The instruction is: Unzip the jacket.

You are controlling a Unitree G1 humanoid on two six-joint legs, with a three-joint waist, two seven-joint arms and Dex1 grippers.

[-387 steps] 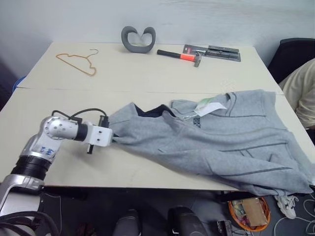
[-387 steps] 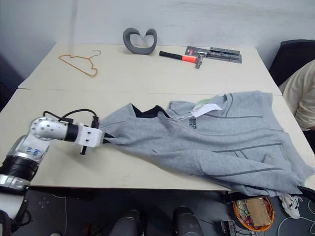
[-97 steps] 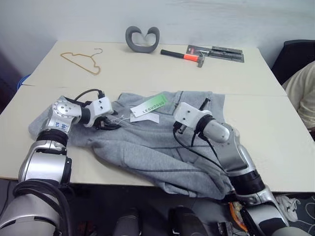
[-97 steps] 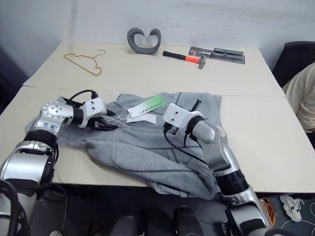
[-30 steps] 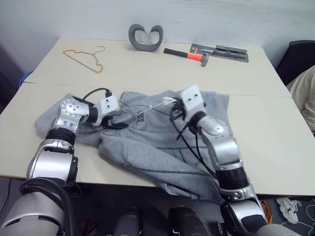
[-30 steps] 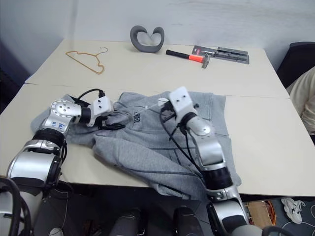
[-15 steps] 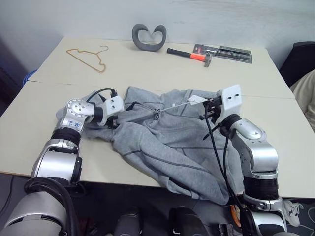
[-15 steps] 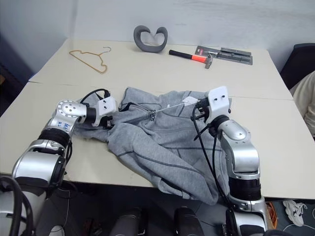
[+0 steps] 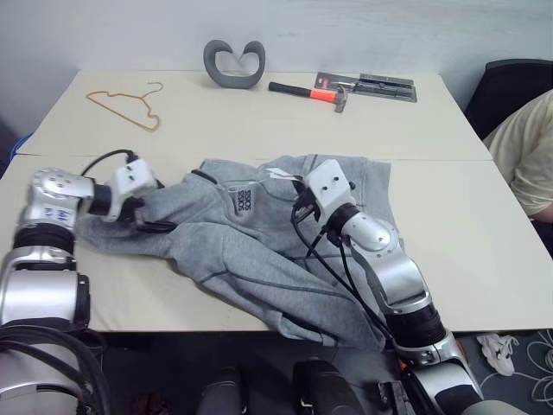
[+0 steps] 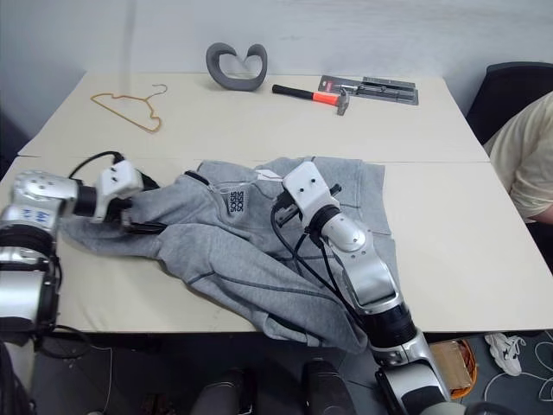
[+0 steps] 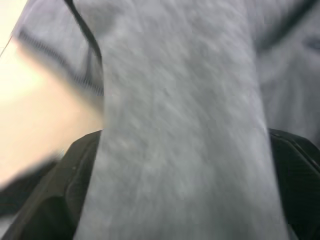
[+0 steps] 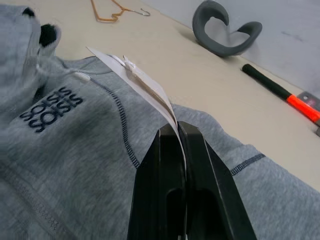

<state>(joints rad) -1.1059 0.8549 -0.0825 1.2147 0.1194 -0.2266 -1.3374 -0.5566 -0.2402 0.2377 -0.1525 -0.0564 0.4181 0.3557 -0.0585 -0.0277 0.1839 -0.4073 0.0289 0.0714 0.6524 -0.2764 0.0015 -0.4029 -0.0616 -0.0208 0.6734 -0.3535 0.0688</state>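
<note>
Right wrist view first: your right gripper has its two black fingers pressed together on the paper tags, which run out from between the tips toward the jacket's collar. The jacket lies under and ahead of those jaws, its dark chest logo off to one side of the fingertips.

Left wrist view: your left gripper stands with its jaws wide apart, a black finger on either side of a band of grey fleece passing between them. The picture is blurred, so you cannot tell whether the pads touch the cloth; it looks loose, not pinched.

Head views: the jacket is bunched on the table between the two grippers, the left one at its collar-side edge, the right one above its middle with the tags.
</note>
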